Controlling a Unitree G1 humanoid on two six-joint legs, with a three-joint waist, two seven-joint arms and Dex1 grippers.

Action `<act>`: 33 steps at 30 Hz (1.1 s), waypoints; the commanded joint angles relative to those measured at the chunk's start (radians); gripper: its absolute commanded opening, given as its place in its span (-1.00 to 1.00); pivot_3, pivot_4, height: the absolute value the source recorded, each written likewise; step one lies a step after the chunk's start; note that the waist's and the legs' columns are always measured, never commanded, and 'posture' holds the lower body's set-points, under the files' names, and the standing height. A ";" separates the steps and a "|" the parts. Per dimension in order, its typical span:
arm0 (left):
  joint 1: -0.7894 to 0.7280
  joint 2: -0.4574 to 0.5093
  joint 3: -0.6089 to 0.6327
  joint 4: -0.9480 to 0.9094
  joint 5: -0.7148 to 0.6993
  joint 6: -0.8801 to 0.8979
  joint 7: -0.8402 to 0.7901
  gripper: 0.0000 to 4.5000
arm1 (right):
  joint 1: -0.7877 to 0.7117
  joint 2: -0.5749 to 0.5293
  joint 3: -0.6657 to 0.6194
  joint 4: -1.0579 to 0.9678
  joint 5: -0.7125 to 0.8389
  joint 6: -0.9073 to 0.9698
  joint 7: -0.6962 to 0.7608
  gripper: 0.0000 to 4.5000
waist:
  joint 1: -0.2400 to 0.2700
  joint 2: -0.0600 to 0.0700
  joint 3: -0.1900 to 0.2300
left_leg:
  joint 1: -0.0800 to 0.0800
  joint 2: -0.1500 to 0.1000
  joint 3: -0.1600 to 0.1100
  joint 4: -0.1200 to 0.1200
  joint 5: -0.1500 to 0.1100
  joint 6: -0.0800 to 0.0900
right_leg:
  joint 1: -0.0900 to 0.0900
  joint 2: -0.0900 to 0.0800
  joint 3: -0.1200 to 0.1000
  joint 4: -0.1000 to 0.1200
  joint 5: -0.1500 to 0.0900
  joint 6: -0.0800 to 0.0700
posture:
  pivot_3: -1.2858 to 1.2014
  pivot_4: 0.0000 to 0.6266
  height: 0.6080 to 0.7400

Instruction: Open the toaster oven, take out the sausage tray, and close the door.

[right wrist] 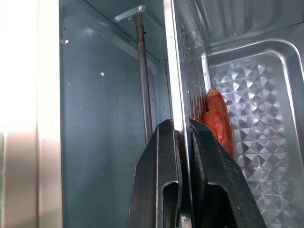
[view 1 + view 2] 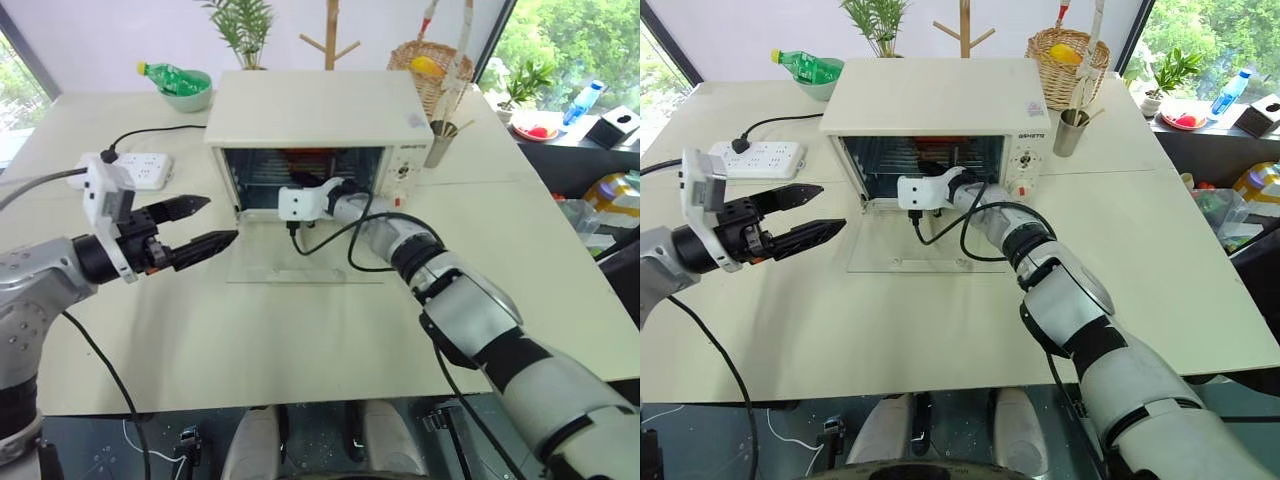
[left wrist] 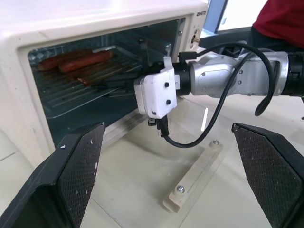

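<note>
The cream-white toaster oven (image 2: 310, 110) stands open on the table. Its glass door (image 2: 300, 265) lies flat in front of it, bar handle (image 3: 192, 183) toward me. Inside, the silver sausage tray (image 1: 251, 95) holds reddish sausages (image 1: 216, 118). My right gripper (image 1: 182, 126) reaches into the oven mouth and is shut on the tray's thin raised rim (image 1: 173, 71). My left gripper (image 2: 205, 222) hovers open to the left of the door, holding nothing.
A white power strip (image 2: 140, 170) lies left of the oven. A green bowl (image 2: 185, 90) with a bottle sits behind it. A wicker basket (image 2: 430, 70) and a metal cup (image 2: 440, 145) stand at the oven's right. A person in red (image 3: 280, 23) is beyond the table.
</note>
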 commanded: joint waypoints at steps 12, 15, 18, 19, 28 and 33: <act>-0.153 0.009 -0.104 0.146 0.076 -0.086 -0.079 1.00 | 0.237 -0.074 -0.063 -0.541 0.038 0.100 0.191 -0.98 | -0.001 -0.001 0.000 | 0.000 0.000 0.000 -0.001 0.000 0.000 | 0.000 0.001 0.000 0.000 0.000 0.000 | 0.03 -0.52 1.00; -0.218 0.008 -0.165 0.226 0.123 -0.129 -0.132 1.00 | 0.244 -0.074 -0.065 -0.558 0.034 0.116 0.198 -0.98 | 0.000 -0.001 0.000 | 0.000 0.000 0.000 -0.001 0.000 0.000 | 0.000 0.002 0.000 0.000 0.000 0.000 | 0.03 -0.52 1.00; -0.300 0.002 -0.219 0.335 0.177 -0.178 -0.180 1.00 | 0.249 -0.073 -0.067 -0.575 0.037 0.123 0.207 -0.98 | 0.001 -0.001 0.000 | 0.000 0.000 0.000 -0.001 0.000 0.000 | 0.000 0.002 0.000 0.000 0.000 0.000 | 0.03 -0.52 1.00; -0.326 -0.001 -0.233 0.372 0.194 -0.194 -0.194 1.00 | 0.252 -0.074 -0.067 -0.584 0.040 0.123 0.213 -0.98 | 0.001 -0.001 0.000 | 0.000 0.000 0.000 -0.001 0.000 0.000 | 0.000 0.002 0.000 0.000 0.000 0.000 | 0.03 -0.52 1.00; -0.448 -0.018 -0.296 0.548 0.278 -0.270 -0.299 1.00 | 0.391 -0.130 -0.092 -0.854 0.068 0.159 0.351 -0.98 | 0.010 -0.002 -0.001 | 0.000 -0.001 0.000 0.002 0.000 0.000 | 0.001 0.001 0.000 0.000 0.000 0.000 | 0.03 -0.52 1.00; -0.447 -0.018 -0.303 0.540 0.288 -0.266 -0.324 1.00 | 0.487 -0.172 -0.115 -1.026 0.084 0.203 0.433 -0.98 | 0.013 -0.002 -0.001 | -0.001 -0.001 0.000 0.002 0.000 0.000 | 0.001 0.001 -0.001 0.000 0.000 0.001 | 0.03 -0.52 1.00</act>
